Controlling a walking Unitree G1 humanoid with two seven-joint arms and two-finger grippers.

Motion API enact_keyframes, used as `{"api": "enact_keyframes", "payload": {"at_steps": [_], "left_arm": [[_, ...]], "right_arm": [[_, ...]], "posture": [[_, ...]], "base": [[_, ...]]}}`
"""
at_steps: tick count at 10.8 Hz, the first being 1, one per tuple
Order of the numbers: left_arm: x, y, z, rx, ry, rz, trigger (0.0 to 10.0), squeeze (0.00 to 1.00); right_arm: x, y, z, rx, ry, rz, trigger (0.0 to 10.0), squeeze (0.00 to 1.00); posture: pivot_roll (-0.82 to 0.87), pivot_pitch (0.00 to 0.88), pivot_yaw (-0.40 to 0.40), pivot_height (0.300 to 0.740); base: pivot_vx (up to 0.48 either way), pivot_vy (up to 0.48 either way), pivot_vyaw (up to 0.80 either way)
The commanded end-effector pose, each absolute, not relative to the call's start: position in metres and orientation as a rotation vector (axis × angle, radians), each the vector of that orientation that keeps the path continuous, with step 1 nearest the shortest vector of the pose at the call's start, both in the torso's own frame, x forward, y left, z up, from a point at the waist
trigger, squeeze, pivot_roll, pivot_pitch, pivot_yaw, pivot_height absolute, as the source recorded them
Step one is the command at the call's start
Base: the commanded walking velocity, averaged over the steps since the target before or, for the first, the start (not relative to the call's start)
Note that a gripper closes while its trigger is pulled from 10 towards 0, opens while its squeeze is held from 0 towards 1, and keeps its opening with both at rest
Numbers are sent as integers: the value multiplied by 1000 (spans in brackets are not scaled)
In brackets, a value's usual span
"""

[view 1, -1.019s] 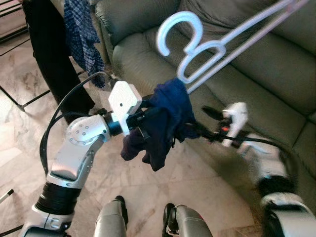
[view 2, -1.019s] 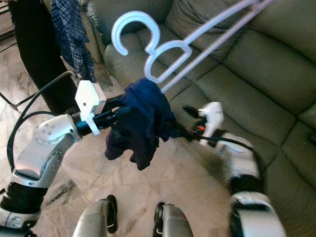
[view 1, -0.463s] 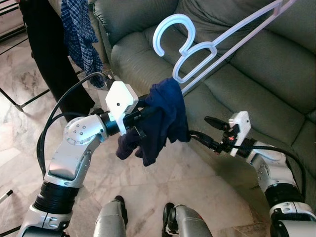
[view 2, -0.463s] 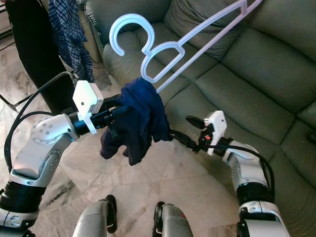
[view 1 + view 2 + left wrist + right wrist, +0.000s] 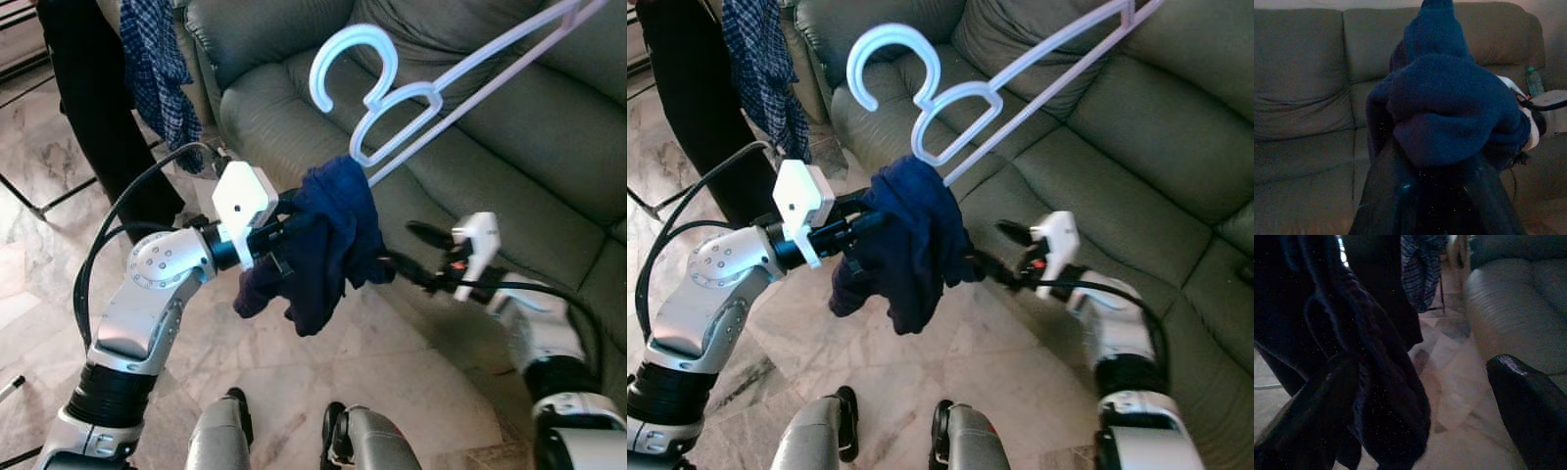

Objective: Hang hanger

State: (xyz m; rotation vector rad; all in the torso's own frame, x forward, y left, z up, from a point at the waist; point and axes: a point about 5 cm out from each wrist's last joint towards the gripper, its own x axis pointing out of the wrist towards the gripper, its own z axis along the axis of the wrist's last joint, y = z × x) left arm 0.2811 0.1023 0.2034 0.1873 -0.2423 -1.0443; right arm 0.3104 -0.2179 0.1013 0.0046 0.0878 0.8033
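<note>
Over the last second our head view has wobbled, so we put most of the shift in the picture down to ourselves; what did move is our right arm, which drew back a little half a second ago and has come in again, so that the right gripper [image 5: 994, 253] now reaches with spread fingers into the side of the dark blue cloth [image 5: 328, 240]. That cloth is bunched over the lower end of the pale hanger [image 5: 392, 93], whose hook points up and to our left in front of the green sofa [image 5: 490, 166]. Our left gripper [image 5: 284, 230] is buried in the cloth, so we cannot tell how its fingers stand (the left wrist view shows the cloth covering their tips). We judge the hanging itself not yet begun: a checked shirt [image 5: 155, 69] hangs at upper left, probably on the rack we want.
</note>
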Motion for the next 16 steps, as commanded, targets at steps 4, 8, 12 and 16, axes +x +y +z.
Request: {"api": "enact_keyframes", "payload": {"at_steps": [4,8,12,16], "left_arm": [[279,101,207,194,-269,-1061,0,0],[271,91,221,185,-316,-1107,0,0],[263,83,231,164,-345,-1149,0,0],[261,77,240,137,-373,-1163,0,0]], "right_arm": [[303,-229,99,7,101,794,10000,0],[310,-219,94,10,125,796,10000,0],[321,-215,91,-23,126,701,10000,0],[335,-173,70,99,254,637,10000,0]], "posture": [[34,203,-69,740],[46,205,-72,740],[53,210,-72,740],[64,209,-86,740]], "base": [[0,0,0],[0,0,0],[0,0,0],[0,0,0]]}}
